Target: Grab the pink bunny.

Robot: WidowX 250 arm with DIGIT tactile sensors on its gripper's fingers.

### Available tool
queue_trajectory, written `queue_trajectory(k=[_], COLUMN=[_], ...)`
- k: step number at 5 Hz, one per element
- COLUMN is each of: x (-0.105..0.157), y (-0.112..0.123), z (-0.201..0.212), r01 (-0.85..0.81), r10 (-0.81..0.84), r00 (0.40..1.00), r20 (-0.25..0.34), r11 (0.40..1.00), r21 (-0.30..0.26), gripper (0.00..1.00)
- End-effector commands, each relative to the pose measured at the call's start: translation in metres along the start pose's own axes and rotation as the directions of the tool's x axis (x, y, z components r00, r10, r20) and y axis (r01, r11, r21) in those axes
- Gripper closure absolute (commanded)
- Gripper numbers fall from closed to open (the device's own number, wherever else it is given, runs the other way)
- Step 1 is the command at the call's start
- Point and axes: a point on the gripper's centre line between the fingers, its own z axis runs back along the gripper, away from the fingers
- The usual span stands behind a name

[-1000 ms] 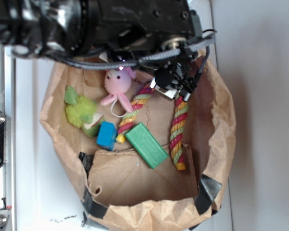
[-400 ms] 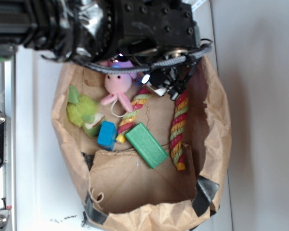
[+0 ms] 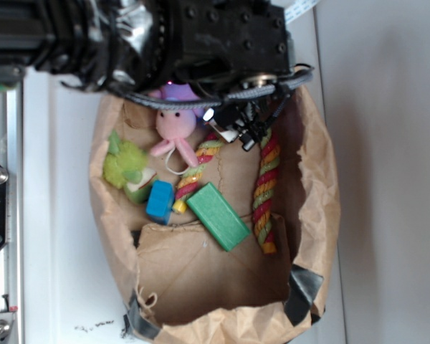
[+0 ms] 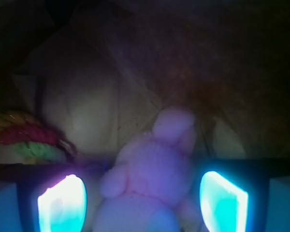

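Observation:
The pink bunny (image 3: 175, 125) lies at the back of the brown paper bag (image 3: 317, 186), its body under my black arm (image 3: 201, 43) and its long ears trailing forward. In the wrist view the pink bunny (image 4: 152, 174) fills the space between my two glowing fingers (image 4: 63, 203), with a gap showing on each side. My gripper (image 4: 142, 195) is open and straddles the bunny. In the exterior view the arm hides the fingers.
Inside the bag lie a fuzzy lime-green plush (image 3: 123, 163), a blue block (image 3: 159, 201), a green block (image 3: 217, 216) and two striped rope pieces (image 3: 266, 188). The bag's crumpled walls stand close around the arm. A metal rail (image 3: 1, 215) runs along the left.
The arm has come further over the bag and is now over the bunny's body. The bag's left wall has shifted right. The bunny has stayed in place.

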Motion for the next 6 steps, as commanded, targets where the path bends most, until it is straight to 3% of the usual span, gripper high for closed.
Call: queue_trajectory(k=[1, 5, 6], x=[0.016, 0.016, 0.011], y=[0.024, 0.024, 0.012], z=[0.021, 0.021, -0.006], r01=[0.090, 0.090, 0.100], r10=[-0.092, -0.092, -0.105], r00=[0.995, 0.995, 0.993], r20=[0.048, 0.048, 0.053], r11=[0.995, 0.995, 0.990], r21=[0.039, 0.039, 0.103], gripper=[0.00, 0.00, 0.00])
